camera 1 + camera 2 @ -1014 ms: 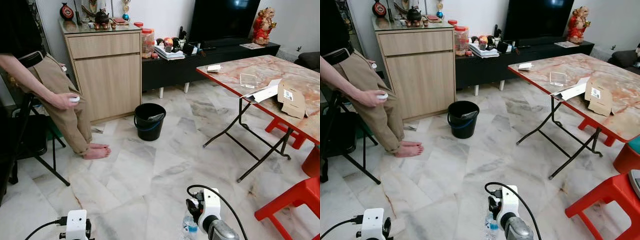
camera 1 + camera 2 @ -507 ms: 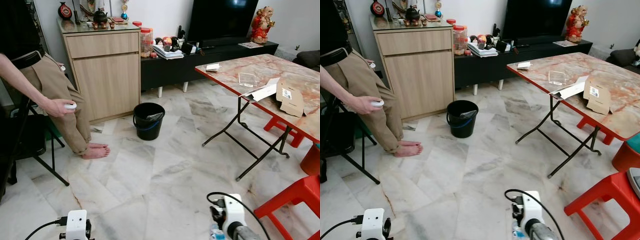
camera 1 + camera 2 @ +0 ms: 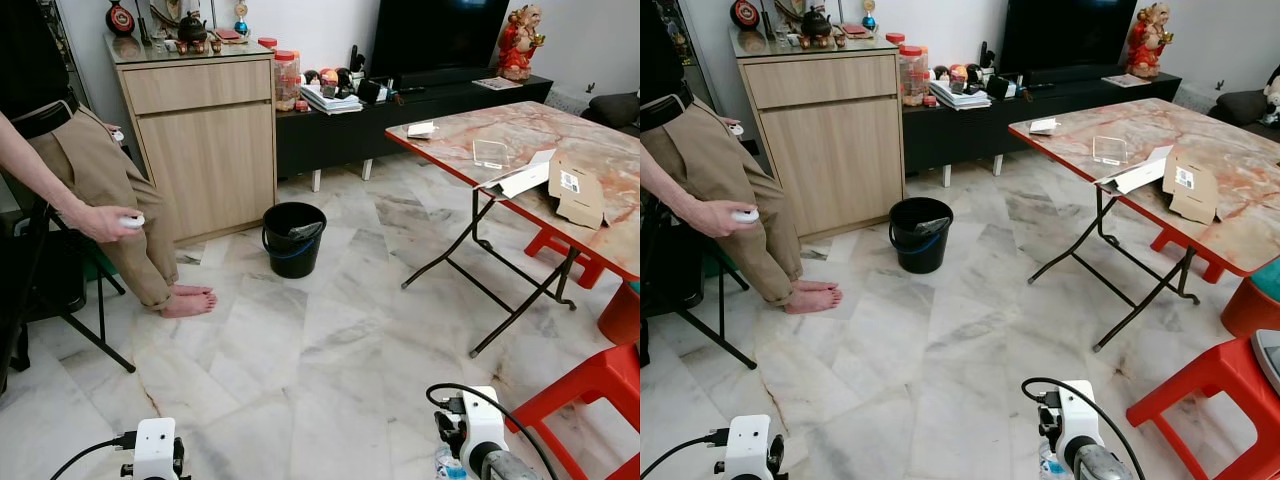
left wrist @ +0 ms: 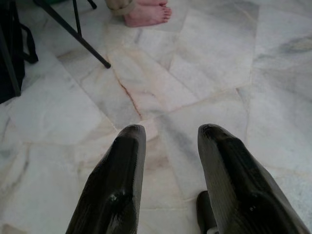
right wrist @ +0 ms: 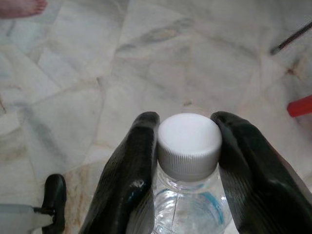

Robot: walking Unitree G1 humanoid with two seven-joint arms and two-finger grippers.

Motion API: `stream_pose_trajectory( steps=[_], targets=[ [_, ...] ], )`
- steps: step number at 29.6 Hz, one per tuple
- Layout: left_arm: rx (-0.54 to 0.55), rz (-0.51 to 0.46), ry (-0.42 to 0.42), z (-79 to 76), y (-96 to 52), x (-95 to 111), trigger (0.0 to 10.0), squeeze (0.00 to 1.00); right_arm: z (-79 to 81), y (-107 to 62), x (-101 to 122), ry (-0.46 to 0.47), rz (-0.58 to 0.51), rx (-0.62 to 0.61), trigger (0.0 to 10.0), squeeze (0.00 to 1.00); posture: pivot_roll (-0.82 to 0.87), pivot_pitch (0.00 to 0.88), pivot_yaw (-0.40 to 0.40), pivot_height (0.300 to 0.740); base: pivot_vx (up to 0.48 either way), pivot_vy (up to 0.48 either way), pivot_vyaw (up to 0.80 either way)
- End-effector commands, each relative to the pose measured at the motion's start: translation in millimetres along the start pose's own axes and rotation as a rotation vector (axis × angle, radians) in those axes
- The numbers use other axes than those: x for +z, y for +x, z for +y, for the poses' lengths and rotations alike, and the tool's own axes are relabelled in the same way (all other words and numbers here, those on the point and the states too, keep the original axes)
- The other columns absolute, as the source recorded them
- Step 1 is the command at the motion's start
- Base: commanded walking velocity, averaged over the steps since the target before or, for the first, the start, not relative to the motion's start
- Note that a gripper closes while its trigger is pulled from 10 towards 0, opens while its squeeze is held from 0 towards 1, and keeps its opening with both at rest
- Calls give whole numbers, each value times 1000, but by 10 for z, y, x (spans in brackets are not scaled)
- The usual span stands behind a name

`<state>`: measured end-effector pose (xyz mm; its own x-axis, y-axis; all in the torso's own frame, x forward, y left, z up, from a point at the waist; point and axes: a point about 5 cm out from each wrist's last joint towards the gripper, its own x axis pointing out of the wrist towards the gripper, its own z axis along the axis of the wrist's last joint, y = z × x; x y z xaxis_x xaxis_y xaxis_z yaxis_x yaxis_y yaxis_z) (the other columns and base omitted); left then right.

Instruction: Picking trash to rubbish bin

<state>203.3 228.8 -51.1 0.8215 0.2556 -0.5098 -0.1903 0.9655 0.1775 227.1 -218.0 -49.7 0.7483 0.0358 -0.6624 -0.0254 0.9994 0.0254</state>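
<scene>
**Bottle in right gripper, bin ahead on the floor**

Against the picture of a second ago, the whole head view has shifted only slightly: the bin (image 3: 293, 238) now sits a touch further left in the frame, and the worktop (image 3: 470, 130) shows about the same length. The right arm's wrist unit has gone a little further right along the bottom of the frame. The person's hand (image 3: 103, 222) sits lower and further left than before.

The right gripper (image 5: 187, 146) is clamped on the neck of a clear bottle (image 5: 187, 204), one finger on each side of its white cap (image 5: 188, 139), held over the marble floor (image 3: 330, 360). In the head view the bottle (image 3: 447, 465) shows just beside the right wrist unit.

The left gripper (image 4: 168, 146) hangs over bare floor with its fingers apart and nothing between them.

The bin is black with a blue band, standing on the floor near a wooden cabinet (image 3: 200, 140). Something pale lies inside it against the rim; what it is cannot be made out. On the worktop lie a flattened carton (image 3: 578, 195) and a clear box (image 3: 490, 153).
</scene>
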Motion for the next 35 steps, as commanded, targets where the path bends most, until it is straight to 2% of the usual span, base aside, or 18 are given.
stream_pose_trajectory(
  steps=[1,7,8,12,29,35],
  targets=[
    [-18,31,4,-20,-2,-35,10000,0,-65,-32,-73,3,31,-25,10000,0,17,0,-75,740,0,0,0],
    [-71,55,53,32,9,-46,10000,0,72,-30,-153,-21,46,34,10000,0,19,0,-70,740,0,0,0],
    [-92,57,91,57,9,-47,10000,0,91,-28,-157,-24,46,42,10000,0,17,0,-66,740,0,0,0],
    [-92,62,112,128,12,-48,10000,0,84,-25,-148,-15,44,31,10000,0,15,0,-64,740,0,0,0],
    [-93,97,101,99,-22,-128,10000,0,153,-14,-161,0,46,45,10000,0,14,0,-65,740,0,0,0],
    [-44,87,29,97,13,-71,10000,0,216,11,-135,63,31,20,10000,0,7,0,-67,740,0,0,0]
  ],
)
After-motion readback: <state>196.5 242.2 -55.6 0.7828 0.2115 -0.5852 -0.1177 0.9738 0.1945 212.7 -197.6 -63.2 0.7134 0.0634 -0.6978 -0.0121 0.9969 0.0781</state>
